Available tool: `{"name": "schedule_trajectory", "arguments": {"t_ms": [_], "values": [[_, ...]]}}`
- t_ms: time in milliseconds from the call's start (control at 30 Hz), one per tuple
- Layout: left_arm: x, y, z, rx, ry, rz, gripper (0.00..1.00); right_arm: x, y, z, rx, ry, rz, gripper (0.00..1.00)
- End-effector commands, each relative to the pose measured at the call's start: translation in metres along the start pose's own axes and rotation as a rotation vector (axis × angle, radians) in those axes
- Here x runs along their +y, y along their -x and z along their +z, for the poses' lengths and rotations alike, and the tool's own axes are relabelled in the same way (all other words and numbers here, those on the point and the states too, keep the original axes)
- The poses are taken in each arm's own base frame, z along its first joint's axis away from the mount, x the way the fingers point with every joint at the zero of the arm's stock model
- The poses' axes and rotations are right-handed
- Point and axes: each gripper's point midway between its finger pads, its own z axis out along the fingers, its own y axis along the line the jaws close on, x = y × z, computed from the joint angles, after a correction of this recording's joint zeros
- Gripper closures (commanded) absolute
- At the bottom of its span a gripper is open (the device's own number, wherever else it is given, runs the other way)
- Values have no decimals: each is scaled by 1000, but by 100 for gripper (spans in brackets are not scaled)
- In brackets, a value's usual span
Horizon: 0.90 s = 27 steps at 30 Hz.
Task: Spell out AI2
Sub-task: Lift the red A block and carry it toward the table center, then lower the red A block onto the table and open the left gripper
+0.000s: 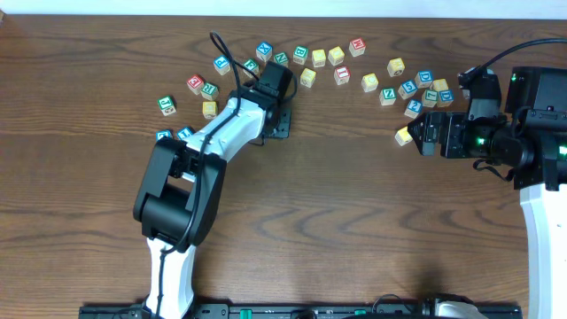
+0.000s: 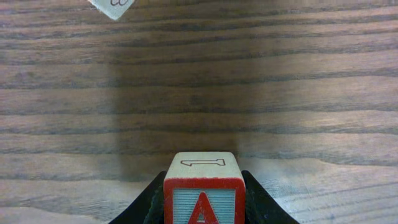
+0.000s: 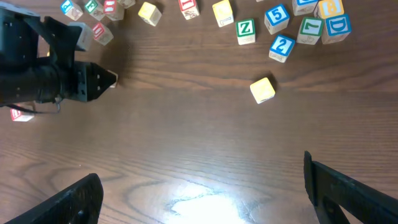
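Red-framed wooden A block [image 2: 203,186] sits pinched between the black fingers [image 2: 258,202] of the left gripper [image 1: 280,126], just on the near side of the scatter of blocks [image 1: 337,58] at the far edge. The left wrist view doesn't show whether it's lifted or resting on the table [image 1: 354,230].

Step in hand, I'd say: first letter grabbed, not yet placed, since nothing is laid out on the open wood in front. Next move probably: set the A down about where it is, letter-up, leaving room beside it for two more.

Right gripper [image 3: 200,186] hangs with jaws spread wide, holding nothing, near a plain yellow block [image 3: 262,89]. The blue 2 block [image 3: 281,47] lies just beyond that, so the right arm looks best placed for it. Can't pick out the letter I for sure.

Blocks: small cubes, pale wood faces, softened corners, coloured borders, printed characters. The A block's side face shows an outlined 1. Table: dark brown grain, matte, with a glare patch in the right wrist view.
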Motion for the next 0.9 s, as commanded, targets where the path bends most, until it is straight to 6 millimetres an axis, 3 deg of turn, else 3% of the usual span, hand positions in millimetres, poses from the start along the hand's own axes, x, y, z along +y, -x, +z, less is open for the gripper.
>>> {"name": "schedule_trajectory", "arguments": {"t_ms": [0,367,600,867], "values": [[4,-13,15,43,23,16,78,-1,5,-4,-17,-11,-1,1],[2,-22,14,75,30,24,78,-1,5,-4,-18,-14,-2,1],[-4,-38,12,129,41,0,78,-1,6,-4,-21,-14,-3,1],[-8,-40,12,132,38,10,77,-3,5,-4,-20,-21,-2,1]]}}
